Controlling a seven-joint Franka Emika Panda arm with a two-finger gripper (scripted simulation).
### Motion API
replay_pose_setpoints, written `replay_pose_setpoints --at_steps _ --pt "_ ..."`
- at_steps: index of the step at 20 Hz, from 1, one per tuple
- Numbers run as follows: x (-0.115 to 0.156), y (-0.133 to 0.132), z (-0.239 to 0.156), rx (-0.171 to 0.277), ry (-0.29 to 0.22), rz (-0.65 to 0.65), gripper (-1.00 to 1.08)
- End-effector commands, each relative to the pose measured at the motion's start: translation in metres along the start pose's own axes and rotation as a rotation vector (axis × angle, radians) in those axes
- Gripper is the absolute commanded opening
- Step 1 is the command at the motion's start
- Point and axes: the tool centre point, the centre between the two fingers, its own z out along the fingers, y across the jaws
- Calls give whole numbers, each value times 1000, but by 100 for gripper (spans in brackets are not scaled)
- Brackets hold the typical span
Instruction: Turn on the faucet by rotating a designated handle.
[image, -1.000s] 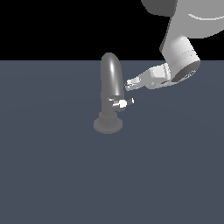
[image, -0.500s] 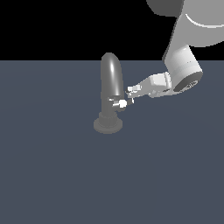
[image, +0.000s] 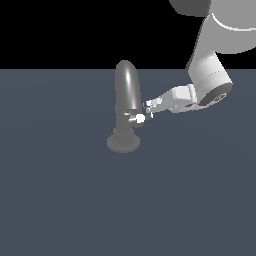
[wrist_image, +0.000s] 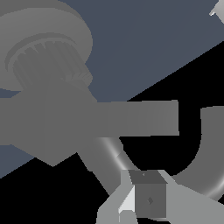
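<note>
- Your fingers (image: 148, 107) sat just above the handle (image: 136, 118); you couldn't tell how far apart they were or whether they gripped it.
- The faucet (image: 126, 102) stood upright on the desk (image: 65, 200), just beyond the fingertips.

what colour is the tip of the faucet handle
Bright white on the handle, clearest in the exterior view.

White arm (image: 210, 75) angled down from above, gripper (image: 148, 107) jaws nearly closed.
</note>
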Motion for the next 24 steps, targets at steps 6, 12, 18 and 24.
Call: replay_pose_setpoints --at_steps 6,12,18,24 --pt "25 7 0 0 -1 1 -100" --pt "48 14 0 0 -1 1 -100" --pt "53 4 0 2 7 -20 -100" --pt "88 -9 0 1 2 -6 -100"
